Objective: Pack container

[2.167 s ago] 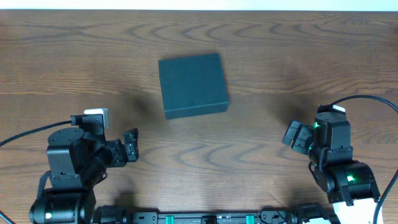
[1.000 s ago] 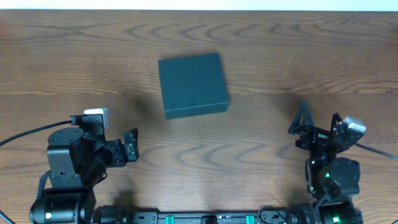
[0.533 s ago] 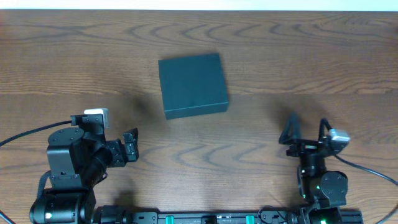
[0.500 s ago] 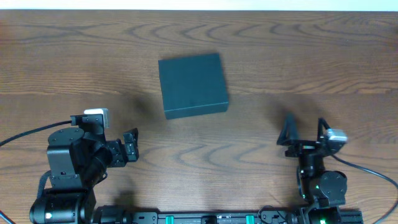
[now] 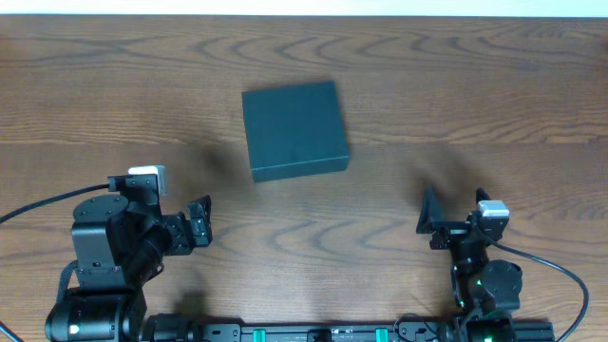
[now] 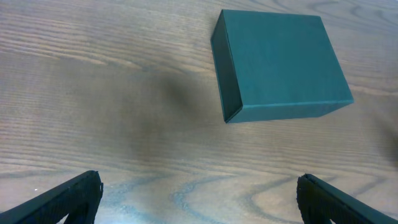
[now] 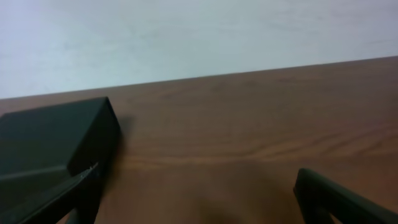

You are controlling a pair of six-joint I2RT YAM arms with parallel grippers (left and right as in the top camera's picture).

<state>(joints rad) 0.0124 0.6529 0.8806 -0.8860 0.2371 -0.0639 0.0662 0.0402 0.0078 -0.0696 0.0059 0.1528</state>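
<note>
The container (image 5: 294, 128) is a dark teal square box, shut, lying on the wooden table (image 5: 427, 85) a little left of centre. From the left wrist its top and near side show; the container (image 6: 280, 65) lies ahead and to the right. My left gripper (image 5: 198, 224) sits at the near left, open and empty, its fingertips (image 6: 65, 199) wide apart over bare wood. My right gripper (image 5: 448, 217) stands at the near right, open and empty. In the right wrist view the container (image 7: 53, 140) lies ahead at the left, behind the left finger (image 7: 74, 196).
Brown wood-grain table all round the box. The table's far edge meets a white wall (image 7: 199, 37). Black cables (image 5: 38, 204) trail from both wrists out toward the sides.
The right arm has shifted slightly inward at the near right and turned its open gripper to face the far side. The left arm and the container have not moved.
</note>
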